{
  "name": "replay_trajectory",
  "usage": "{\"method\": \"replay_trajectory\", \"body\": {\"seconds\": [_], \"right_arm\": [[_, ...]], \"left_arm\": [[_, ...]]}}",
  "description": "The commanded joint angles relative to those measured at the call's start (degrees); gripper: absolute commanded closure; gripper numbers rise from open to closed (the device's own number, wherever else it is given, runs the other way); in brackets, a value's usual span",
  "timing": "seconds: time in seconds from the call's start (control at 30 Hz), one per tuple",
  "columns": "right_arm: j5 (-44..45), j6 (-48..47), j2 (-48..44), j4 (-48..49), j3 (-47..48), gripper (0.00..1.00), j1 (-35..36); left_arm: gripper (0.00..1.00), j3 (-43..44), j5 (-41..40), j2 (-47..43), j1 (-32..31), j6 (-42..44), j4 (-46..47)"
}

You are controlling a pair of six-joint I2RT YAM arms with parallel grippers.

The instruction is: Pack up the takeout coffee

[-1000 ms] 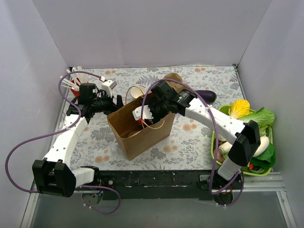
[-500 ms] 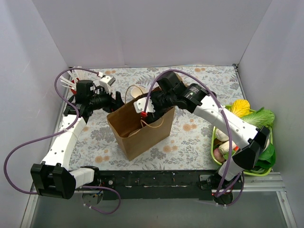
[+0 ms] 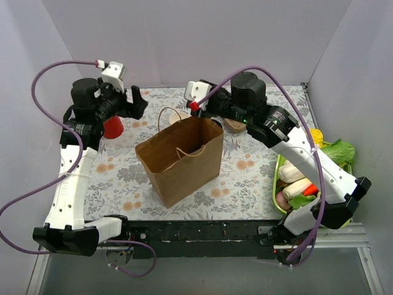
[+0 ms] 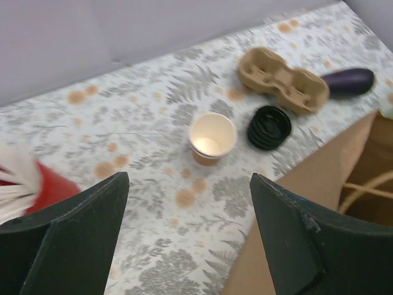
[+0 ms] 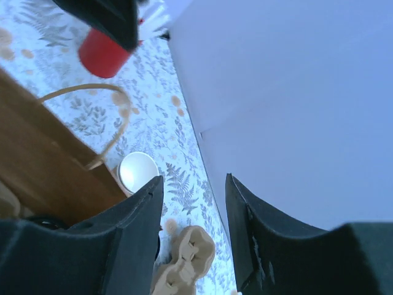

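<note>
The takeout coffee cup [image 4: 212, 136] stands open on the floral mat, tan outside and cream inside. Its black lid [image 4: 269, 127] lies apart, just right of it. In the top view the cup [image 3: 178, 115] shows behind the brown paper bag [image 3: 181, 160]. It also shows in the right wrist view [image 5: 137, 172]. My left gripper [image 4: 190, 236] is wide open and empty, high above the mat left of the bag [image 4: 325, 203]. My right gripper [image 5: 193, 239] is open and empty, above the bag's far edge [image 5: 43, 166] near the back wall.
The red cup of white sticks [image 3: 112, 127] stands at the far left. The brown pulp carrier [image 4: 282, 72] and an eggplant [image 4: 347, 80] lie behind the bag. A green tray of vegetables [image 3: 277, 184] sits at the right edge.
My right gripper has come up out of the bag and back toward the wall. My left gripper has risen away from the bag's left rim. The bag stands on its own.
</note>
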Motion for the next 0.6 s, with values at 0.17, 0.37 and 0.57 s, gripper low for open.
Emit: {"method": "replay_trajectory", "body": {"seconds": [0.17, 0.37, 0.57], "right_arm": [[15.13, 21.2, 0.69, 6.12, 5.16, 0.35, -8.61], [6.45, 27.98, -3.59, 5.32, -2.11, 0.33, -13.28], [1.33, 30.17, -8.35, 10.15, -11.17, 0.34, -13.28]], "left_arm": [[0.19, 18.87, -10.89, 7.83, 18.17, 3.69, -15.04], [0.23, 25.72, -1.83, 19.16, 25.22, 6.5, -20.22], [0.28, 33.64, 3.09, 29.01, 25.4, 5.02, -19.83]]}}
